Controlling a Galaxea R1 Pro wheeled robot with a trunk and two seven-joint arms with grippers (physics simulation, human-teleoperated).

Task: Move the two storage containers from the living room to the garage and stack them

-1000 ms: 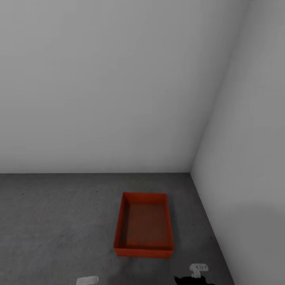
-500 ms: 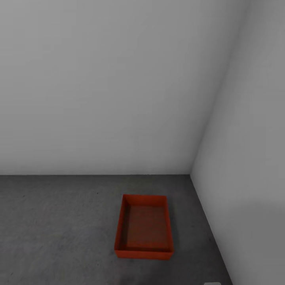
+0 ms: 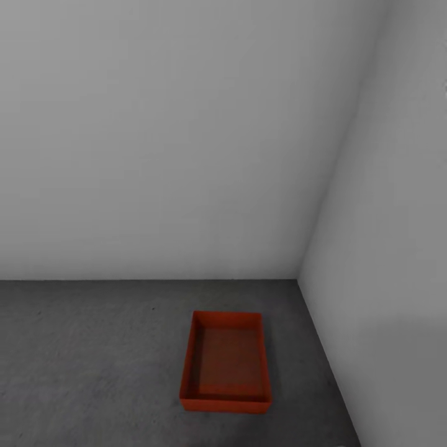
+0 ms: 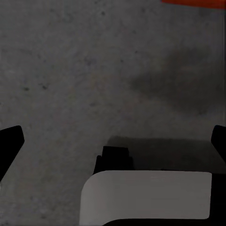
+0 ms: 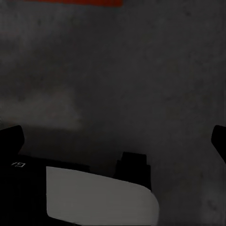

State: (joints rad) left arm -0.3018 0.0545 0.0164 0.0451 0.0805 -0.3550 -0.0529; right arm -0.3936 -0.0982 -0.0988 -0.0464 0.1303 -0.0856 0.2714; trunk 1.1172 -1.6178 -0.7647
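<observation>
One orange-red storage container (image 3: 226,360) sits open-topped on the dark grey concrete floor (image 3: 93,366) of the garage, close to the corner where two pale grey walls meet. It looks empty inside. In the left wrist view my left gripper (image 4: 114,141) is open above bare floor, its black fingertips (image 4: 10,143) at the picture's edges, and a strip of the container (image 4: 193,2) shows at the rim. The right wrist view has my right gripper (image 5: 114,141) open over the floor too, with an orange strip of the container (image 5: 70,2) at its edge.
The back wall (image 3: 155,136) and the right-hand wall (image 3: 385,248) close off the corner just behind and beside the container. Bare concrete stretches to the left of it. White and black robot parts (image 4: 146,195) show low in both wrist views.
The head view has shifted slightly, so the container looks a little smaller and lower. The white and black arm parts seen at the bottom edge a second ago have left that view.
</observation>
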